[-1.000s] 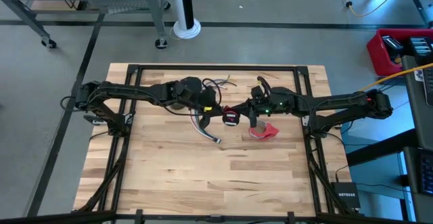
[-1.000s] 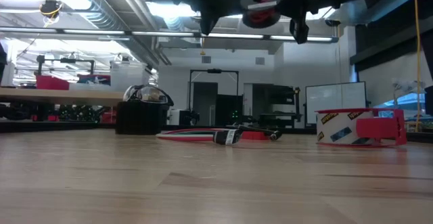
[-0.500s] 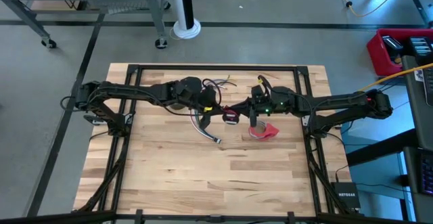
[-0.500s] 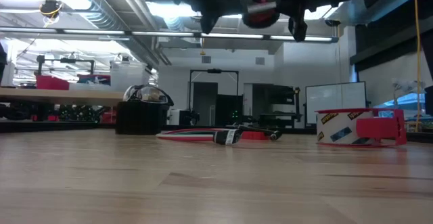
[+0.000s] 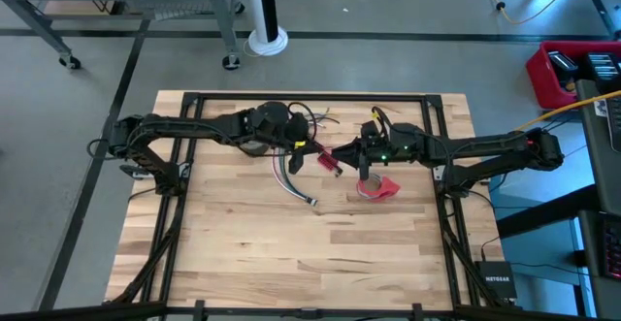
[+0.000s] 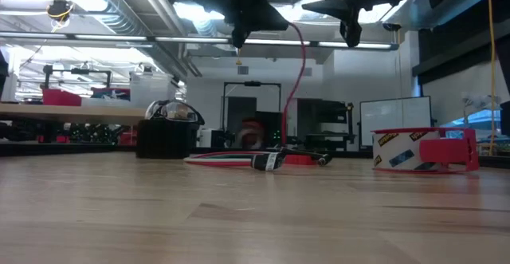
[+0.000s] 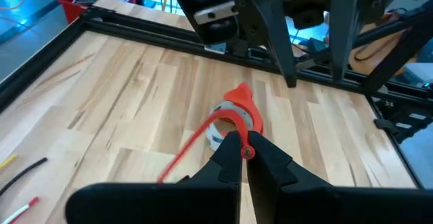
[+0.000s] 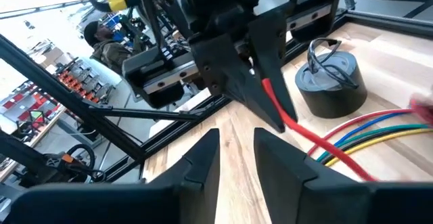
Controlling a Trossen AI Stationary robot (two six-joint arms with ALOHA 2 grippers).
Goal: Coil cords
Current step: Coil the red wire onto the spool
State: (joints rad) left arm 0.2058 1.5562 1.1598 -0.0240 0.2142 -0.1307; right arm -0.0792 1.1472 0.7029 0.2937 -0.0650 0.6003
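Since a second ago the small black-and-red coil is dropping away from the right claw, which is now spread and empty. The left claw is pressed together, pinching the coil's red wire, probably to keep one end while the rest falls towards the tabletop; the low view blurs it, so I cannot tell whether it has landed. Both arms are reaching inward above the table's middle, claws near each other. The long bundle is lying below the left claw, the grey coil behind, the tape roll beside the right arm.
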